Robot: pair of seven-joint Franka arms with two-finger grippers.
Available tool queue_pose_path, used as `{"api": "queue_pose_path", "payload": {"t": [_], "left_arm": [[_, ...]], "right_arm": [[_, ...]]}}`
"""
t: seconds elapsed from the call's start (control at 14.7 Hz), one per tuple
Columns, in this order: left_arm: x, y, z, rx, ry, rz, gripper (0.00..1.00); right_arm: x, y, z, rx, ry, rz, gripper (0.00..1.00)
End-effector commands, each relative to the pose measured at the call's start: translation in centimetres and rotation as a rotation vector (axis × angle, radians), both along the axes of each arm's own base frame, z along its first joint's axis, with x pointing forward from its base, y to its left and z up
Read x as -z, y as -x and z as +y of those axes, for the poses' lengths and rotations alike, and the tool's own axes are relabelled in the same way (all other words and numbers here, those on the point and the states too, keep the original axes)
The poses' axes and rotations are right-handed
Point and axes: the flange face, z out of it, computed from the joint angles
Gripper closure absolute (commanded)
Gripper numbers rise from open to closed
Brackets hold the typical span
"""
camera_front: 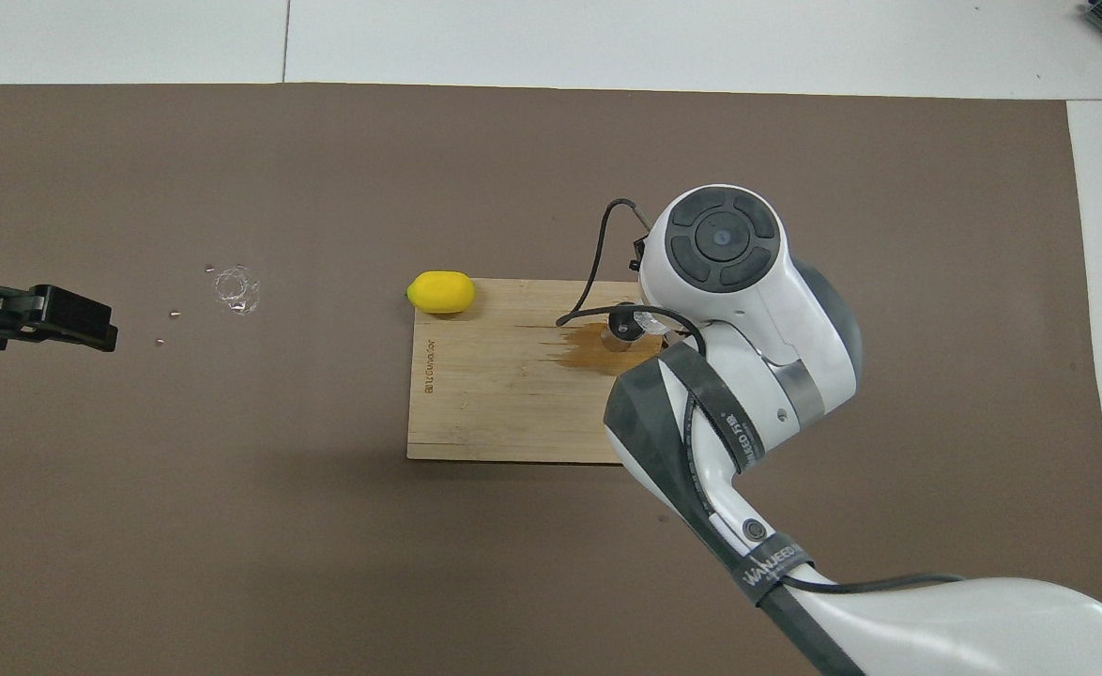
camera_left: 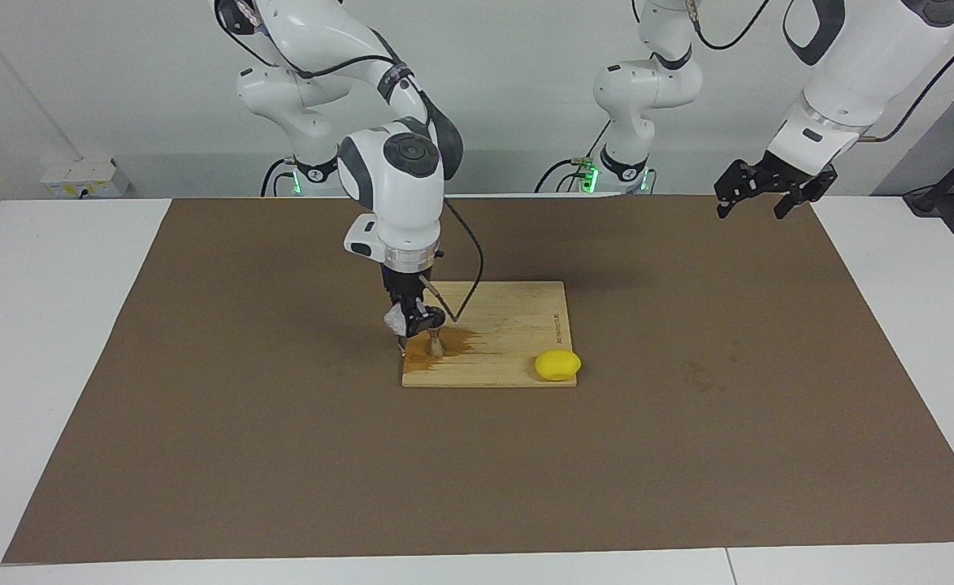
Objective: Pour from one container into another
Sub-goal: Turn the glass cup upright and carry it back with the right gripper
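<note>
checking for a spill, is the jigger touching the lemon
Apart. The facing view shows bare cutting board between the jigger and the lemon.

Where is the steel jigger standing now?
The jigger stands on the cutting board, in a brown spill at the corner toward the right arm's end, directly under the clear cup.

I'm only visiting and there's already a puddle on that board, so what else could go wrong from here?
1. The right gripper holds the small clear ribbed cup tilted right above the small steel hourglass jigger; a nudge might topple it.
2. More liquid could miss and widen the brown spill on the wooden cutting board, perhaps toward the yellow lemon.
</note>
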Motion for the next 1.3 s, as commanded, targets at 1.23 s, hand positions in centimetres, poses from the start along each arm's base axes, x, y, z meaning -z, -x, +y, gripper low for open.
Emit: {"api": "queue_pose_path", "payload": {"t": [1.23], "left_arm": [[-0.1,0.7,0.4,0.004,-0.016,-0.018,0.0]], "right_arm": [[9.4,0.4,-28.4,0.34,-0.668,0.202,1.0]]}}
